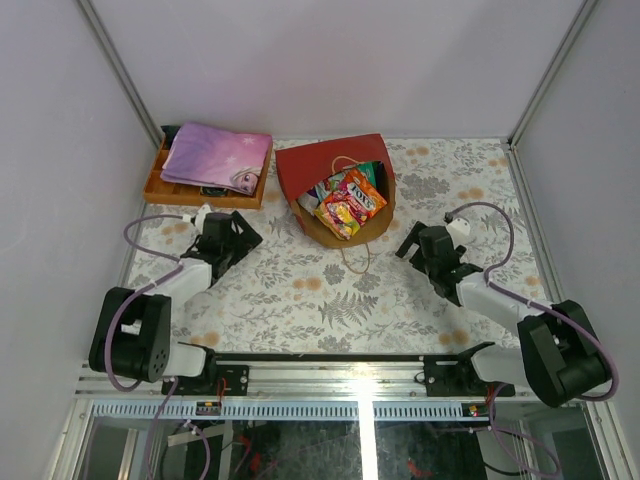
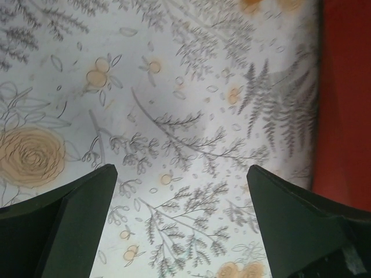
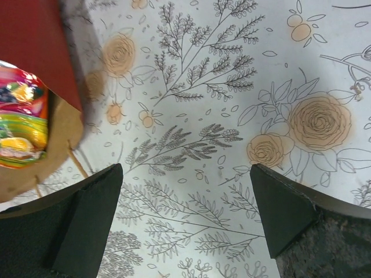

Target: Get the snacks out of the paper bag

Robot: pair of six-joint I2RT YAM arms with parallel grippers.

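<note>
- Several snacks [image 1: 348,203] sit bunched in the mouth of the paper bag [image 1: 310,168]. The bag seems to lie tipped on its side at the back middle of the tabletop [image 1: 300,300], its opening turned toward the arms. An orange packet and a yellow-pink one lie on top, with green and blue showing behind them.
- None of the packets appears to be out on the tabletop, so the task looks barely begun. Every visible packet is yet to be lifted out.
- Left tool [image 1: 243,236] is just left of the bag, jaws wide with nothing between them. Its wrist view shows only the flowered surface and the bag's red side at the right edge.
- Right tool [image 1: 410,246] is to the bag's right, jaws likewise wide and empty. Its wrist view catches the bag's mouth and a bright packet at the left edge.
- Orange tray [image 1: 158,186] with a folded pink-purple cloth [image 1: 215,155] stands at the back left.
</note>
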